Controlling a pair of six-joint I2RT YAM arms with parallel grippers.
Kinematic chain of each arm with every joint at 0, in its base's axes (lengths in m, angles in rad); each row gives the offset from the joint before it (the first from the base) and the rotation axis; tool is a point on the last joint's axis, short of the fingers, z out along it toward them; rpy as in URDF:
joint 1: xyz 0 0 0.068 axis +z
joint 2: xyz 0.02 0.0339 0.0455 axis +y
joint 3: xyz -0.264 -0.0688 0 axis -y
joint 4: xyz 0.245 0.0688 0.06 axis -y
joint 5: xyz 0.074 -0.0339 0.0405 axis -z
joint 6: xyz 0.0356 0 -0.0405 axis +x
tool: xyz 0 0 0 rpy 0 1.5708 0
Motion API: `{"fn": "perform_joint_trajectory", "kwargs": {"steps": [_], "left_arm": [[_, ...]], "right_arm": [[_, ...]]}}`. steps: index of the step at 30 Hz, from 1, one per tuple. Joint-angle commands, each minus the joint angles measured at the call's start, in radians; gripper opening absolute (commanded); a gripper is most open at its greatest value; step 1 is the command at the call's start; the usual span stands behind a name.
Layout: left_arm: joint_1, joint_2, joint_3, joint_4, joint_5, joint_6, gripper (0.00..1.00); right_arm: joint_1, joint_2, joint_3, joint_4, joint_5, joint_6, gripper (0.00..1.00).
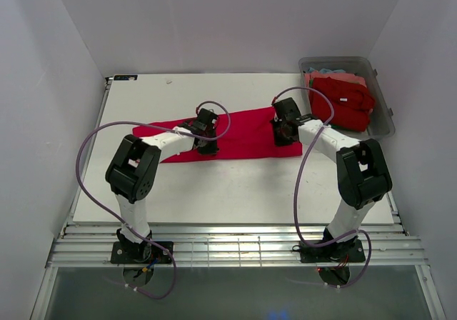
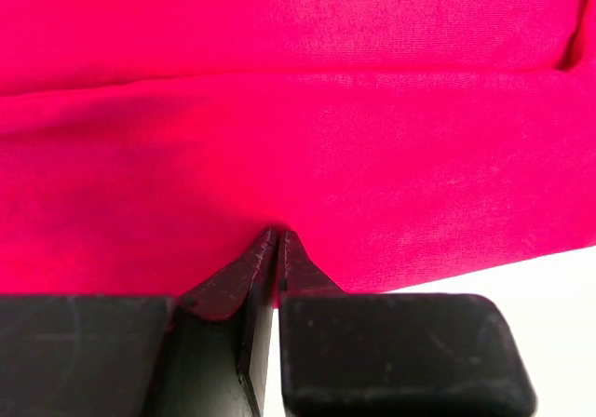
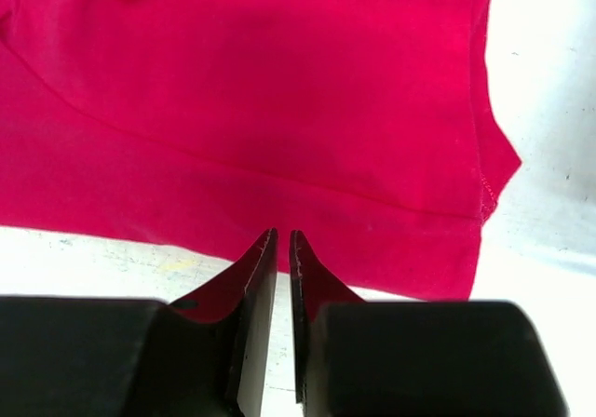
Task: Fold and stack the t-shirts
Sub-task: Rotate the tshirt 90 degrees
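Observation:
A red t-shirt (image 1: 243,134) lies flat on the white table (image 1: 235,191) as a long band, with one lengthwise fold. My left gripper (image 1: 208,147) sits on its left half near the near edge. In the left wrist view the left gripper (image 2: 277,235) has its jaws shut, tips down against the red cloth (image 2: 298,138), and no cloth shows between them. My right gripper (image 1: 283,138) is over the shirt's right end. In the right wrist view the right gripper (image 3: 282,235) has its jaws together with a thin slit, empty, just above the shirt's near edge (image 3: 279,138).
A clear plastic bin (image 1: 378,106) at the back right holds several more crumpled shirts, mostly red (image 1: 343,102). White walls close in the table on the left, back and right. Purple cables loop over both arms.

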Motion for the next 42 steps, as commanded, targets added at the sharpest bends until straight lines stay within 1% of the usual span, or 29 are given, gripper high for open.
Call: {"fn": "perform_joint_trajectory", "kwargs": {"steps": [1, 4, 8, 11, 18, 21, 22, 25, 27, 28, 29, 30, 31, 32, 33, 35, 36, 40, 41, 42], "left_arm": [[-0.012, -0.041, -0.042, -0.09, -0.023, -0.01, 0.17], [-0.018, -0.055, -0.059, -0.083, -0.018, -0.028, 0.16], [-0.036, -0.061, -0.077, -0.07, -0.001, -0.065, 0.14], [-0.07, -0.055, -0.076, -0.068, 0.002, -0.102, 0.13], [-0.168, -0.066, -0.077, -0.088, 0.026, -0.212, 0.13], [-0.214, -0.065, -0.071, -0.09, 0.042, -0.252, 0.13], [-0.234, -0.055, -0.056, -0.09, 0.045, -0.266, 0.13], [-0.26, -0.016, -0.018, -0.076, 0.071, -0.284, 0.13], [-0.276, 0.008, 0.042, -0.057, 0.129, -0.28, 0.13], [-0.279, 0.029, 0.068, -0.045, 0.135, -0.278, 0.13], [-0.283, 0.041, 0.129, -0.042, 0.144, -0.274, 0.13], [-0.288, 0.05, 0.163, -0.039, 0.152, -0.272, 0.13], [-0.289, 0.061, 0.201, -0.039, 0.164, -0.269, 0.13], [-0.29, 0.083, 0.238, -0.039, 0.167, -0.266, 0.14], [-0.291, 0.09, 0.312, -0.039, 0.173, -0.258, 0.14], [-0.29, 0.106, 0.383, -0.051, 0.172, -0.244, 0.16], [-0.29, 0.109, 0.454, -0.071, 0.166, -0.22, 0.17], [-0.286, 0.1, 0.602, -0.143, 0.129, -0.145, 0.21], [-0.285, 0.092, 0.616, -0.155, 0.109, -0.128, 0.21], [-0.274, 0.077, 0.624, -0.181, 0.1, -0.116, 0.22]], "right_arm": [[0.002, 0.005, 0.003, -0.002, 0.043, 0.045, 0.16], [0.002, 0.051, 0.01, -0.019, 0.052, 0.053, 0.15], [0.002, 0.134, 0.061, -0.041, 0.055, 0.059, 0.15], [0.002, 0.21, 0.133, -0.071, 0.062, 0.057, 0.15], [0.002, 0.381, 0.34, -0.133, 0.086, 0.054, 0.14], [0.002, 0.456, 0.463, -0.154, 0.104, 0.044, 0.14], [0.002, 0.474, 0.533, -0.159, 0.103, 0.038, 0.14], [0.002, 0.547, 0.657, -0.16, 0.062, 0.021, 0.14], [0.0, 0.585, 0.699, -0.115, -0.01, 0.01, 0.15], [0.0, 0.593, 0.716, -0.094, -0.035, 0.008, 0.15], [-0.001, 0.606, 0.743, -0.072, -0.065, 0.008, 0.16], [-0.004, 0.614, 0.756, -0.047, -0.126, 0.007, 0.16], [-0.011, 0.619, 0.768, -0.001, -0.145, 0.01, 0.17], [-0.017, 0.628, 0.782, 0.019, -0.196, 0.017, 0.18], [-0.023, 0.631, 0.806, 0.04, -0.255, 0.022, 0.18], [-0.046, 0.625, 0.82, 0.1, -0.3, 0.042, 0.2], [-0.052, 0.617, 0.828, 0.116, -0.326, 0.047, 0.2], [-0.089, 0.522, 0.776, 0.179, -0.336, 0.042, 0.22], [-0.09, 0.46, 0.753, 0.191, -0.327, 0.027, 0.22], [-0.09, 0.424, 0.695, 0.197, -0.296, 0.018, 0.23]]}}
